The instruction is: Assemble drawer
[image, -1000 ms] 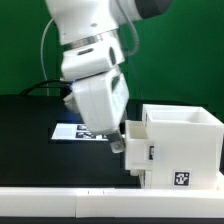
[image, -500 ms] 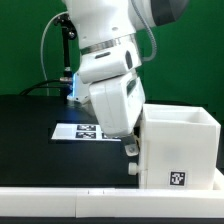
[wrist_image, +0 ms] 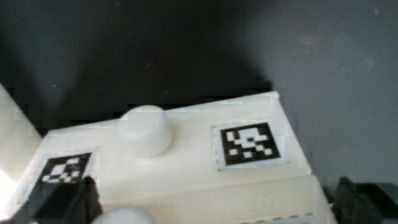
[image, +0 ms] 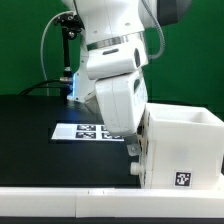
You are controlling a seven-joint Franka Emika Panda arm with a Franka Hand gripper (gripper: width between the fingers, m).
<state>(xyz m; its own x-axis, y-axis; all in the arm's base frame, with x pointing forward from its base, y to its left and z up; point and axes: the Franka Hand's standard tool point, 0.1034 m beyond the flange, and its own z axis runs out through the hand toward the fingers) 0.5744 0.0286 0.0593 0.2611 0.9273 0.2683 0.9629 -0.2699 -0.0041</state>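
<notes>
The large white drawer casing (image: 190, 140) stands on the black table at the exterior view's right, with a square tag low on its front. My gripper (image: 135, 160) hangs against the casing's left side. In the wrist view a white tray front (wrist_image: 187, 165) fills the lower picture. It carries a round knob (wrist_image: 143, 130) and two square tags. My gripper (wrist_image: 214, 205) is open, and its dark fingers (wrist_image: 370, 200) straddle this white piece. I cannot tell whether they touch it. A second rounded knob (wrist_image: 121, 215) shows at the picture's edge.
The marker board (image: 80, 131) lies flat on the table to the left of my arm in the exterior view. A white ledge (image: 70, 205) runs along the front. Cables (image: 50, 60) hang behind the arm against the green backdrop.
My arm has shifted toward the exterior view's right. The tray that stuck out from the casing's left side now sits almost flush with it. The jaws stay wide.
</notes>
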